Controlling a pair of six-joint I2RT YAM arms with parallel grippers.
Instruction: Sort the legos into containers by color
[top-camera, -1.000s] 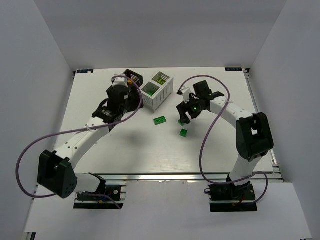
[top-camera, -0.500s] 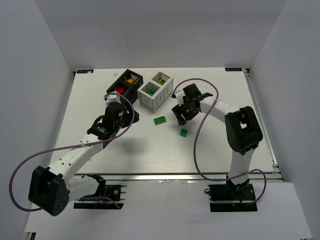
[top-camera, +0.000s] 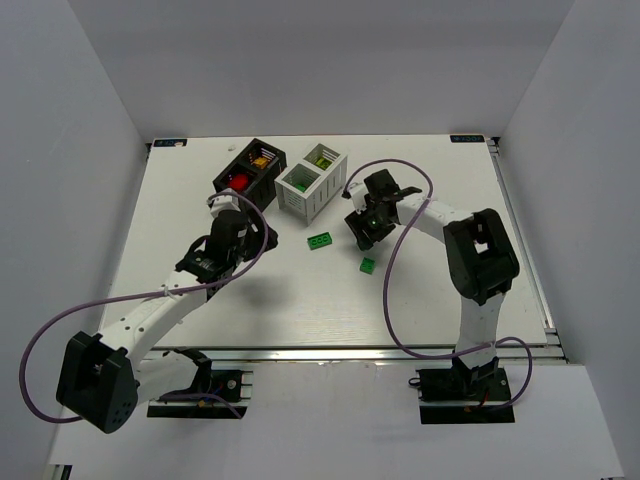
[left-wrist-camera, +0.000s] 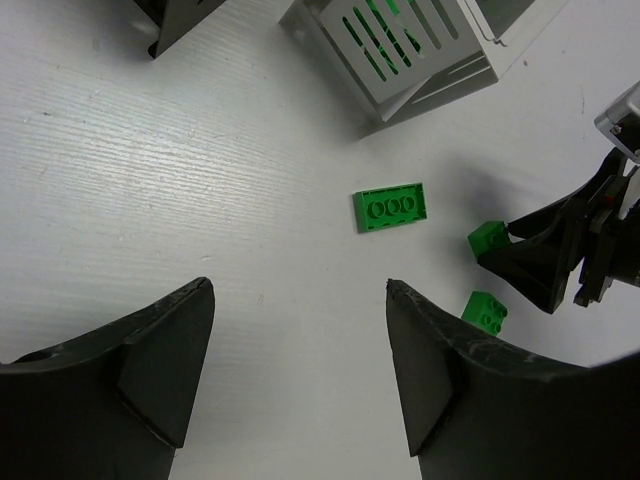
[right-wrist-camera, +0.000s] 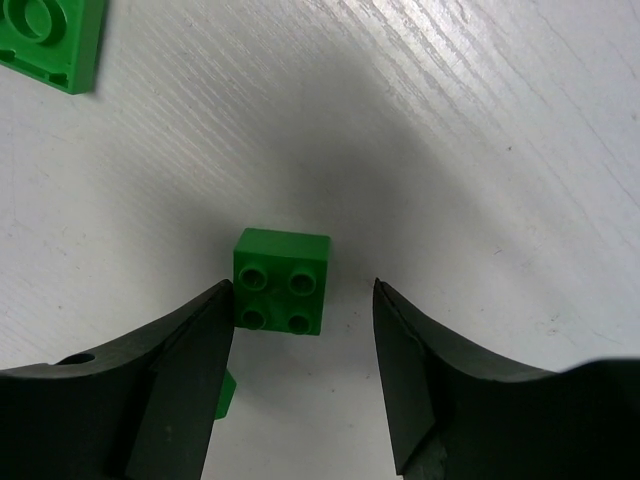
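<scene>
A small green lego (right-wrist-camera: 282, 281) lies on the table between my right gripper's (right-wrist-camera: 300, 292) open jaws, close to the left finger; it also shows in the left wrist view (left-wrist-camera: 487, 240). A flat green lego (top-camera: 320, 241) lies left of the right gripper (top-camera: 362, 232), and another small green lego (top-camera: 367, 265) lies just in front of it. My left gripper (left-wrist-camera: 300, 290) is open and empty over bare table near the black container (top-camera: 250, 168), which holds red and yellow legos. The white container (top-camera: 313, 180) holds green ones.
The two containers stand side by side at the back middle of the table. White walls close in the left, right and back sides. The flat green lego (left-wrist-camera: 391, 206) lies in front of the white container (left-wrist-camera: 400, 50).
My left gripper has drawn back from above the black container toward the near side. My right gripper has shifted slightly left and now sits around the small green lego.
</scene>
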